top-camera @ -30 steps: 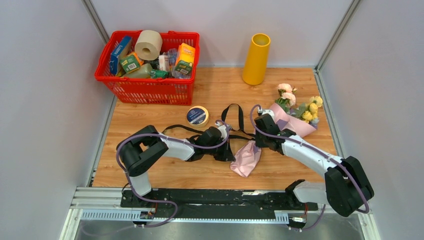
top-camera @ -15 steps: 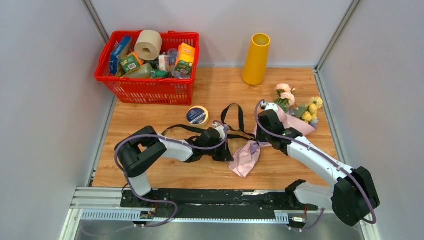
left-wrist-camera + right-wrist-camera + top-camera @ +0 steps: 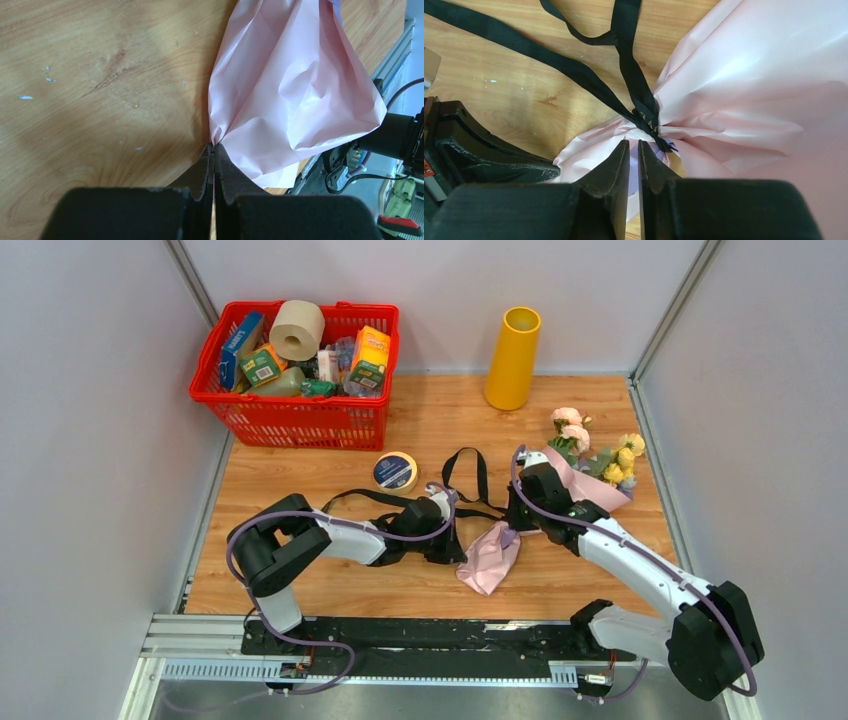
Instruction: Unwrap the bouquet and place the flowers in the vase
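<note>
Well off to the left of the left pincer and beyond it, a red basket [image 3: 300,410] stands at the back wall. It is packed with groceries and a beige paper roll [image 3: 297,330]. A roll of tape [image 3: 395,471] lies flat on the wooden table [image 3: 300,575], just beyond that pincer's wrist.

The left pincer [image 3: 214,150] sits low over the table with its jaws pressed fully together. A corner of the lilac-pink paper [image 3: 295,90] is nipped at their very tip, and the loose, crumpled sheet fans out ahead of the tips.

The black ribbon [image 3: 624,50] trails in loops over the table beyond both pincers. Its knot [image 3: 646,117] cinches the paper just ahead of the right pincer's tips.

The right pincer [image 3: 634,147] has its jaws nearly closed, with only a thin slit between them. Paper shows through the slit, but I cannot tell whether it is gripped.

The bouquet [image 3: 585,485] lies on its side just to the right of this pincer. The pink and yellow flowers [image 3: 600,450] are turned toward the far right corner. The yellow vase [image 3: 512,358] stands upright beyond the right pincer, well apart from it, near the back wall.
</note>
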Motion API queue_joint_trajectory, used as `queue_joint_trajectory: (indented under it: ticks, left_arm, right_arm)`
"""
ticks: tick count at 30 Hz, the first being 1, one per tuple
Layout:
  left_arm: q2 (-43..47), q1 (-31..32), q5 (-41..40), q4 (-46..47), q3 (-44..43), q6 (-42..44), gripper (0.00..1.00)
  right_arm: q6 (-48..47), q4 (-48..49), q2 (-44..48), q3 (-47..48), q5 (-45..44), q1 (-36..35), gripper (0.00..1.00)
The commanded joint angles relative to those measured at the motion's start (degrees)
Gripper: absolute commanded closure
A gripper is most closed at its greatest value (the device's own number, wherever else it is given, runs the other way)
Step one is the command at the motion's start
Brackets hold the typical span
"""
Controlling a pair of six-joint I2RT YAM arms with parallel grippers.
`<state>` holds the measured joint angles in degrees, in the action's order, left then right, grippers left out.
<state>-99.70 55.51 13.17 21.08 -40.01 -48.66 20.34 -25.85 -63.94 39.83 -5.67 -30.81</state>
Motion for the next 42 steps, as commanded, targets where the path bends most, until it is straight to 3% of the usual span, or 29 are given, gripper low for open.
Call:
queue_joint_trajectory:
  ticks: [1, 12, 19, 28, 34, 38, 42]
  left_arm:
    - [1.7, 0.9, -0.4, -0.5, 0.4, 0.3, 1.00]
    - [2.7, 0.9, -1.6, -2.4, 0.4, 1.2, 1.00]
    - [2.5, 0.9, -2.4, -4.1, -0.5, 1.9, 1.00]
    - [2.9, 1.0, -3.2, -6.6, -1.8, 3.0, 1.00]
    - [3.3, 0.9, -3.3, -6.7, -1.5, 3.0, 1.00]
    - [3.3, 0.9, -4.3, -7.6, -1.6, 2.8, 1.00]
    - [2.5, 1.0, -4.6, -9.0, -1.7, 2.7, 1.00]
  right_arm:
    - [-0.2, 0.9, -0.1, -0.8, 0.7, 0.1, 0.84]
    - [2.5, 0.6, -2.8, -2.1, -4.0, 0.2, 0.71]
    - [1.5, 3.3, -4.3, -3.7, -3.4, 0.2, 0.78]
    - [1.3, 5.2, -5.5, -4.9, -5.3, 0.2, 0.72]
    - [0.3, 6.7, -5.8, -5.3, -7.9, 0.2, 0.80]
    - [0.7, 6.0, -5.0, -4.8, -12.9, 0.2, 1.00]
    - [0.0, 4.5, -3.4, -3.2, -15.2, 0.0, 1.00]
